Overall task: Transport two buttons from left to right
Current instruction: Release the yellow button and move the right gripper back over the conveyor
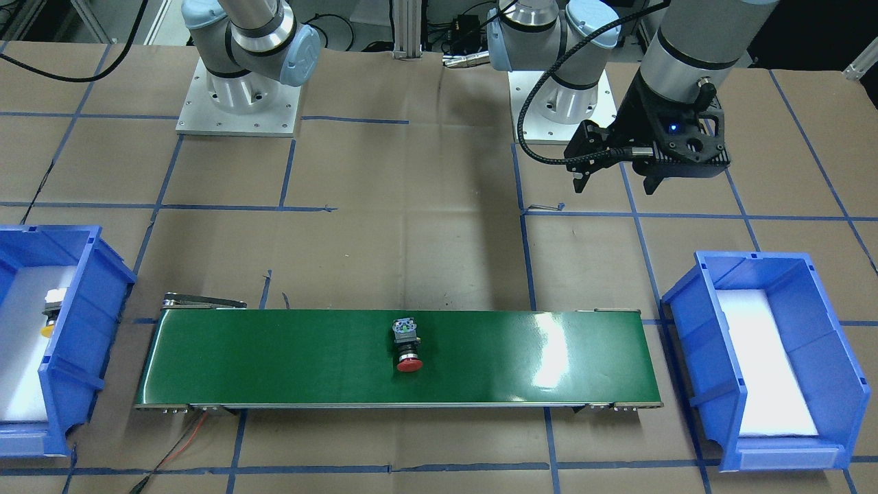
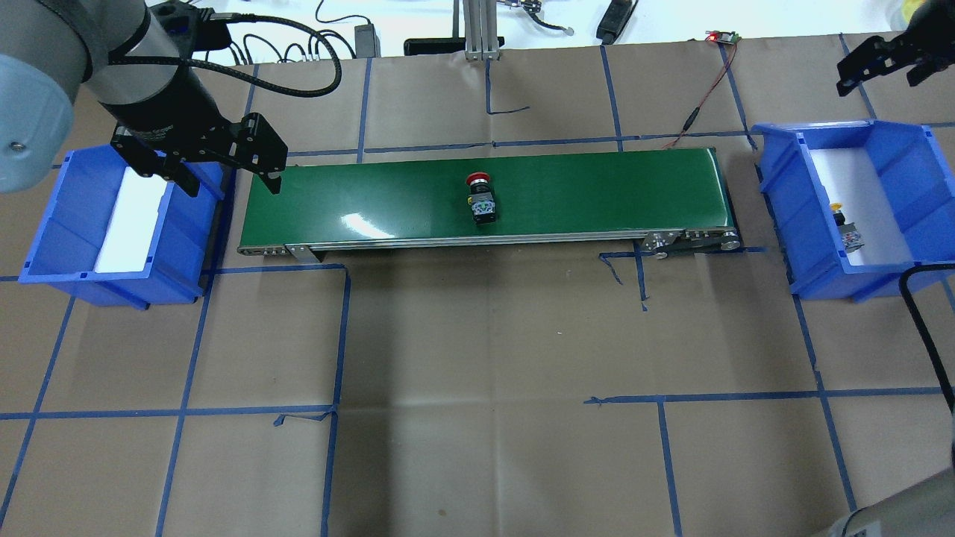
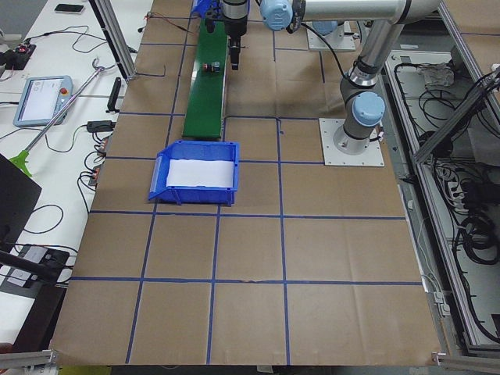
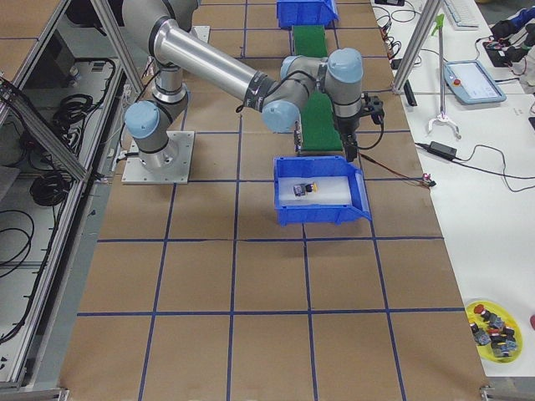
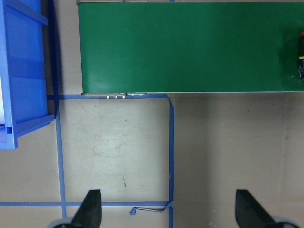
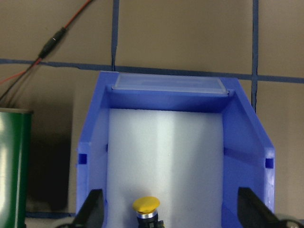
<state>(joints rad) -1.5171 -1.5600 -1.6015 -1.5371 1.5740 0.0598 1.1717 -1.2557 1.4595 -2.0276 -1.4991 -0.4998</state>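
overhead exterior: red mushroom-capped button [image 2: 481,198]

1. The red button [image 1: 409,346] has a red cap, a black collar and a grey body
2. The yellow button [image 6: 146,205] has a yellow cap
3. The belt [image 1: 288,357] is glossy green
4. The bins [image 2: 792,216] are blue, with white liners [image 2: 869,201]
5. The tabletop [image 2: 485,335] is brown, gridded with blue tape [image 2: 341,335]

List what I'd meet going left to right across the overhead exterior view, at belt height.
Blue plastic bin with white foam liner → green conveyor belt, with the red mushroom-cap push-button lying at its middle → second blue plastic bin, with the yellow-capped push-button inside it.
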